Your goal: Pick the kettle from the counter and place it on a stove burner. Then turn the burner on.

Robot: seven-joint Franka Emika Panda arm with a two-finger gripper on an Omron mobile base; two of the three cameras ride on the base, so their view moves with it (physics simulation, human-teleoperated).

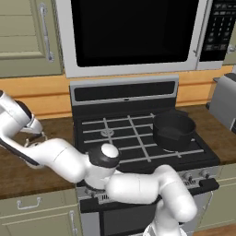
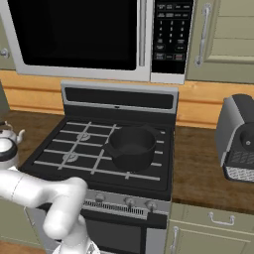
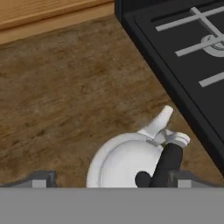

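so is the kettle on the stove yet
No, the kettle sits on the wood counter beside the stove, with the open gripper around it.

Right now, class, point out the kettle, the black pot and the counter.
kettle (image 3: pixel 122 164), hand view, on its rounded white body.
black pot (image 1: pixel 174 131), left base view, on its side wall.
counter (image 3: pixel 65 100), hand view, on bare wood grain.

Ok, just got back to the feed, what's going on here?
The arm is reaching left of the stove toward the kettle, which sits on the counter. The pincer is low over the kettle, a fingertip on each side, but the frames don't settle whether it has closed. A black pot occupies one right-hand burner; the left burners are free. Nothing is on the stove yet from this job.
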